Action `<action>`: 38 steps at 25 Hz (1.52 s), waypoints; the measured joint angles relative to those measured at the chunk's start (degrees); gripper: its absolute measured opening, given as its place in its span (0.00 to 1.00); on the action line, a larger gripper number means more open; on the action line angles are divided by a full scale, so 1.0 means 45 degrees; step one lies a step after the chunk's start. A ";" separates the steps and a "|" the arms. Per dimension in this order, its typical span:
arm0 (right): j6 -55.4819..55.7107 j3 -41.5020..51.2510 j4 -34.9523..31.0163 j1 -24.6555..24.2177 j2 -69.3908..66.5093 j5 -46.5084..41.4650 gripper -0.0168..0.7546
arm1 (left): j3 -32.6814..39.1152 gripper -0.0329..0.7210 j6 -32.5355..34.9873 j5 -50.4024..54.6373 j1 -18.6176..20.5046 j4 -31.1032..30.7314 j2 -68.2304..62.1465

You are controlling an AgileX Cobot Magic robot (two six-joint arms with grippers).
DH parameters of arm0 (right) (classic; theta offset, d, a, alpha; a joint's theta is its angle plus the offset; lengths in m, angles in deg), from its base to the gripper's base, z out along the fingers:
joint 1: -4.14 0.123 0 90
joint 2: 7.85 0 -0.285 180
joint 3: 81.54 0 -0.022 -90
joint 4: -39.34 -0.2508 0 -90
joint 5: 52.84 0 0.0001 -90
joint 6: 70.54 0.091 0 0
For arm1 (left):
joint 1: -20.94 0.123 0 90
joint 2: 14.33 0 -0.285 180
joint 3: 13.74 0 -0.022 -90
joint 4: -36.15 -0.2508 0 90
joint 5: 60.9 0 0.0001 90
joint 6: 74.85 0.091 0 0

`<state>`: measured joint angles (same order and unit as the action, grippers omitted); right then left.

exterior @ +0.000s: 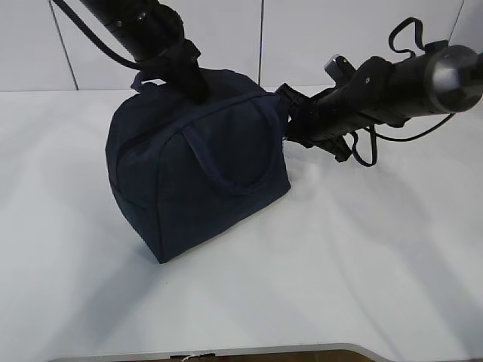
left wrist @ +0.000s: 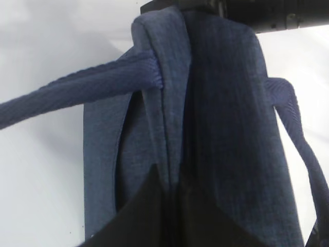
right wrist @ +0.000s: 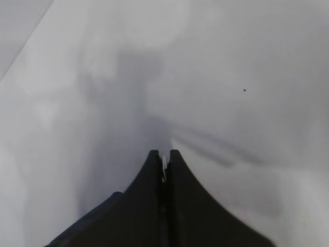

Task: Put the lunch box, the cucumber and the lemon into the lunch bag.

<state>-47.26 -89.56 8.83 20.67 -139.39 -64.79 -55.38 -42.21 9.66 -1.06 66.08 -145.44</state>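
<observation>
Left jaws are pinched on the top seam of the lunch bag [left wrist: 205, 128], probably steadying it on the counter [exterior: 362, 264]. Right jaws are together on the zipper pull, at the bag's side. Lunch box, cucumber, lemon: not visible.

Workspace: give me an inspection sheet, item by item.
Surface: white table, bare around the bag.
Job's things: dark navy fabric lunch bag stands upright, looks closed; lunch box, cucumber and lemon not seen.
Clutter: nothing seen.
Grippers: left gripper shut on the bag's top fabric; right gripper shut on the zipper pull, at the bag's side.
Cables: black cables loop along both arms.
Surroundings: pale panelled wall.
</observation>
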 joint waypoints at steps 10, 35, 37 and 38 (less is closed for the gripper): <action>-0.0027 0.0000 0.0000 -0.0047 0.0000 -0.0299 0.19 | 0.0000 0.04 0.0000 0.0066 0.0000 0.0000 0.0029; -0.2304 0.0046 0.4482 -0.0090 0.4227 -0.2426 0.47 | 0.0000 0.57 -0.2610 0.0095 0.0000 -0.1347 0.1774; -0.3095 0.0046 0.4671 -0.0090 0.4848 -0.3112 0.47 | 0.0000 0.57 -0.3569 0.0122 0.0000 -0.1770 0.1990; -0.3532 0.0046 0.4728 -0.0090 0.5107 -0.3562 0.47 | 0.0000 0.57 -0.4051 0.0122 0.0000 -0.1970 0.2114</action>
<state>-63.15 -89.35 30.10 20.26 -116.40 -80.81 -55.38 -60.44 10.21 -1.06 57.21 -135.92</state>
